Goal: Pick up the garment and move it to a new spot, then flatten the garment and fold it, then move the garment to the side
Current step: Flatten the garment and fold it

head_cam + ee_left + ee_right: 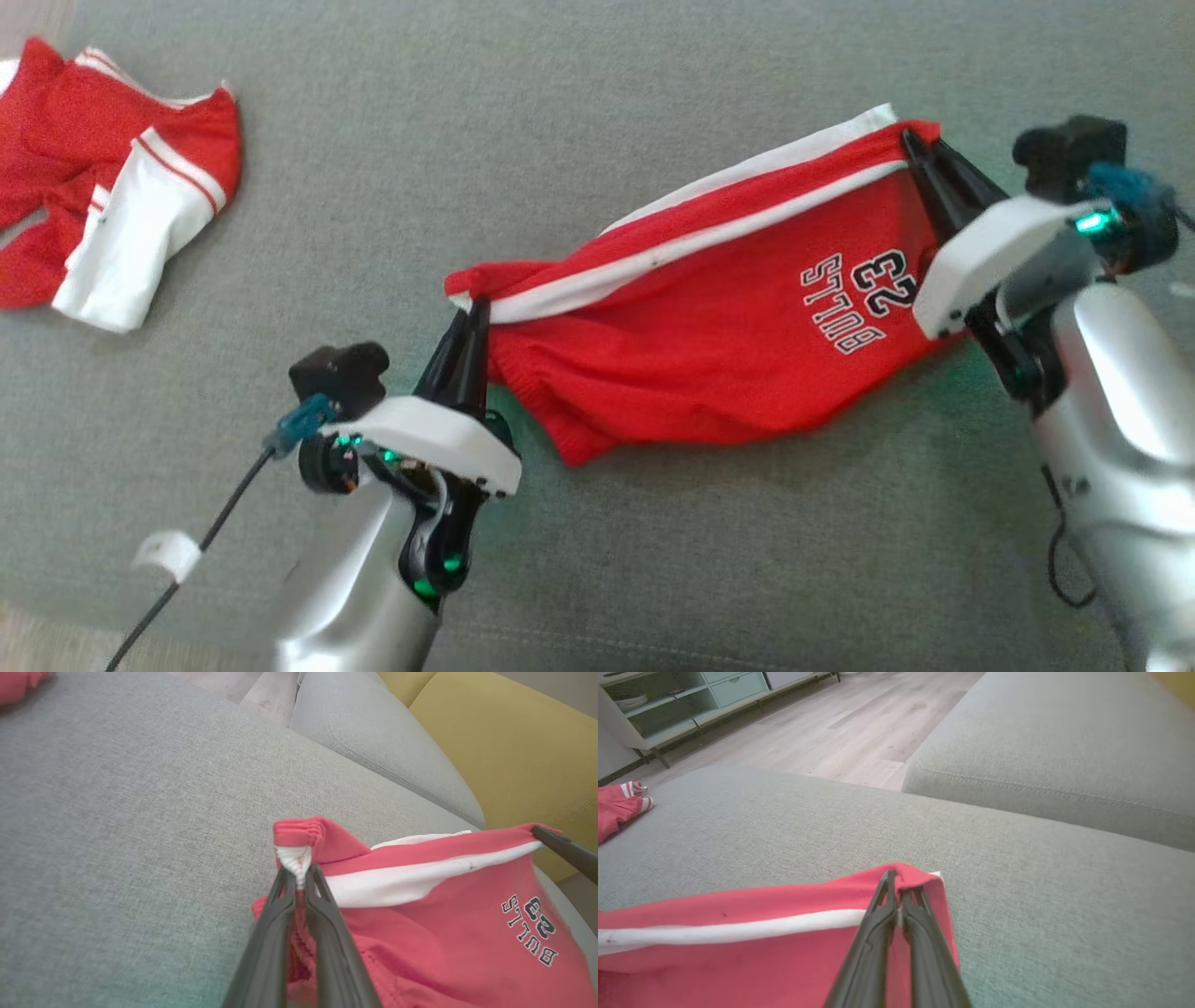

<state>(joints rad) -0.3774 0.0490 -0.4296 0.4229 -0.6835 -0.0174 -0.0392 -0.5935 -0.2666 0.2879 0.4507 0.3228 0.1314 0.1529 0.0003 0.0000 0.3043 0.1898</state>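
Across your grey sofa point(597, 93): shorts point(709, 355), left end effector point(476, 313) and right end effector point(910, 145) clamped on its ends; second garment point(112, 205) well apart; floor point(822, 732) beyond.

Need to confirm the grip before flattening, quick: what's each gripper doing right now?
Left gripper: closed, holding one end of the red shorts.
Right gripper: closed, holding the other end of them.
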